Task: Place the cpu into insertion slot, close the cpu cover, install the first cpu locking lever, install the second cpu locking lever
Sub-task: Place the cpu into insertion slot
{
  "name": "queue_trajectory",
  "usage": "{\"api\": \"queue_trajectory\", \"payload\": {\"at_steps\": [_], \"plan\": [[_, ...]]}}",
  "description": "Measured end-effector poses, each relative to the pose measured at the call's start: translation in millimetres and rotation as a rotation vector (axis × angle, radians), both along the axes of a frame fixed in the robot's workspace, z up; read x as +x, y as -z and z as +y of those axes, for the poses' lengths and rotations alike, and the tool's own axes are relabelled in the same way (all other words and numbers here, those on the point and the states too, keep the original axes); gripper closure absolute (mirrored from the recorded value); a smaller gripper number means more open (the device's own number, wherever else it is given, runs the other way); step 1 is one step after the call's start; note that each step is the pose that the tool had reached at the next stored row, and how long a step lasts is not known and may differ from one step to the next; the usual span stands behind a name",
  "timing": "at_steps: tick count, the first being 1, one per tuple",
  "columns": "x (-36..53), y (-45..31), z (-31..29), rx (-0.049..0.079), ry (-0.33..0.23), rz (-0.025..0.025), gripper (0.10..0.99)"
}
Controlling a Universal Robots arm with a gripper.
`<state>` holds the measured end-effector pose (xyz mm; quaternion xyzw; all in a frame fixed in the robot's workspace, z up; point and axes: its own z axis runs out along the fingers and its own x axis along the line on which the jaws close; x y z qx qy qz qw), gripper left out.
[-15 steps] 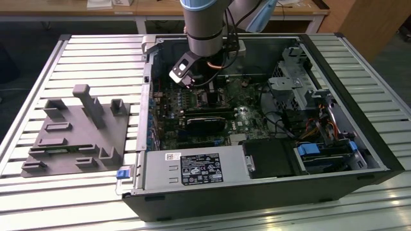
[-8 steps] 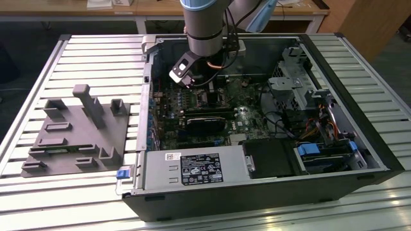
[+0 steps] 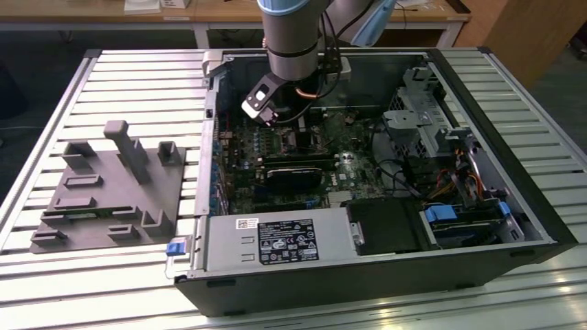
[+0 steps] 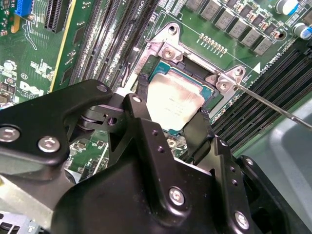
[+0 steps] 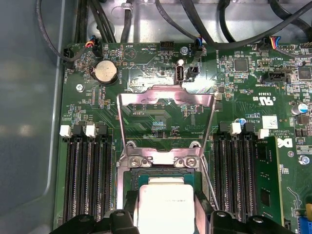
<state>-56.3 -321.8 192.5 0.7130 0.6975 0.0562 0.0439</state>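
The cpu point(image 4: 173, 105), a pale silver square chip, lies level in the insertion slot point(image 4: 163, 51) on the green board. My gripper point(image 4: 171, 108) straddles it, with one black finger point(image 4: 141, 102) by each of two opposite edges, still open around the chip. In the first wrist view the cpu point(image 5: 165, 204) sits between the same fingers point(image 5: 124, 217). Beyond the insertion slot's rim point(image 5: 161, 161), the cpu cover point(image 5: 165, 95), a thin silver frame with a large window, stands swung open. A thin locking lever point(image 4: 273, 105) sticks out from the socket corner, unlatched. In the exterior view my arm point(image 3: 291, 48) reaches down into the computer case point(image 3: 367, 275).
Long black memory slots point(image 5: 85, 180) flank the socket on both sides. Cables point(image 5: 204, 24) run along the case wall past the cover. A black card point(image 3: 298, 172) and a power supply point(image 3: 275, 240) sit in the case. A grey fixture point(image 3: 110, 185) lies at the exterior view's left.
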Motion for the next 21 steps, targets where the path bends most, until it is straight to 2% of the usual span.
{"api": "queue_trajectory", "payload": {"at_steps": [2, 3, 7, 17, 21], "plan": [[0.0, 0.0, 0.0, 0.0, 0.0, 0.0, 0.533], [0.0, 0.0, 0.0, 0.0, 0.0, 0.0, 0.471], [-0.1, -0.7, -0.1, -0.001, 0.0, 0.0004, 0.471], [0.0, -10.3, 0.0, 0.0, 0.0, 0.0001, 0.471], [0.0, -10.5, 0.0, 0.0, 0.0, -0.0001, 0.471]]}}
